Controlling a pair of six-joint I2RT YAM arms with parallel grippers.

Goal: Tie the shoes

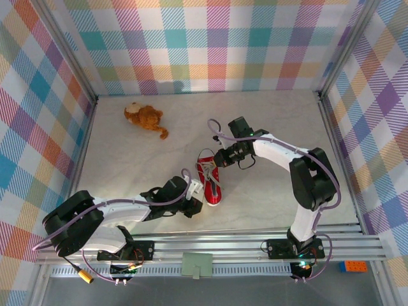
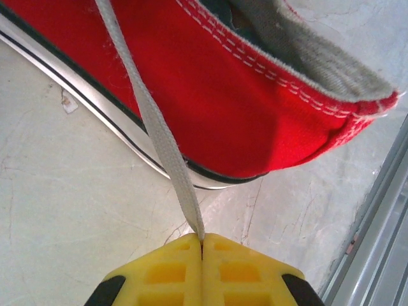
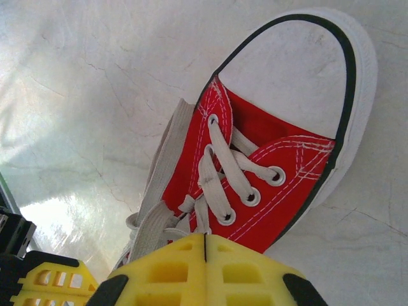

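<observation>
Sneaker lies between both grippers on the table. Left gripper pinches a white lace. Right gripper has its fingers pressed together above the lacing.

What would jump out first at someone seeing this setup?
The red sneaker sits in the middle of the table. The left claw is shut on a white lace drawn straight across the shoe's side; the right claw is shut close over the lacing. A brown plush toy lies apart at the far left.
</observation>
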